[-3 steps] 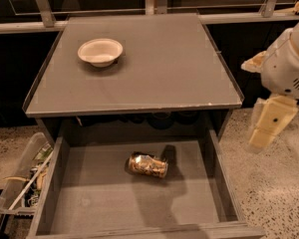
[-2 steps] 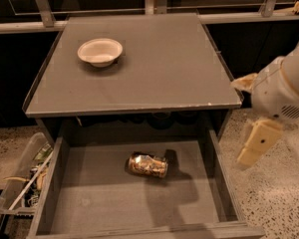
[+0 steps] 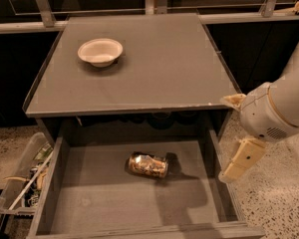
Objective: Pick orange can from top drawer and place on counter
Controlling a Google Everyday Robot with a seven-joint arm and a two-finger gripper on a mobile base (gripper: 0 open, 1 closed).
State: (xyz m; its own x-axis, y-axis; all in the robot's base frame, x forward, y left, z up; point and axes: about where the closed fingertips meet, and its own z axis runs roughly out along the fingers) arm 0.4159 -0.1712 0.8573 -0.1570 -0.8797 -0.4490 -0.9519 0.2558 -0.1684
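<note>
Orange can (image 3: 148, 165), a small shiny drink can mottled orange-gold and brown with silvery ends, lies on its side on the flat bottom of the wide, shallow grey top drawer (image 3: 99, 203), which stands pulled out beneath the flat grey square counter surface (image 3: 159, 59). The can rests near the middle of the drawer, a little toward the back, clear of every wall, with its long axis running roughly left to right across the drawer. The robot's cream-coloured end effector (image 3: 239, 161) hangs at the right side of the frame, just outside the drawer's right wall and above the speckled stone floor (image 3: 279, 203), well apart from the can and holding nothing visible; it is fully open. From the end effector the can lies to the left, so the reach appears to call for crossing the right wall and dropping into the drawer, meeting the can nearly end-on unless the wrist turns to take it across its width. A round white bowl (image 3: 100, 51) sits toward the back left of the counter surface, and a clear plastic bin of clutter (image 3: 20, 183) stands beside the drawer's left wall.
</note>
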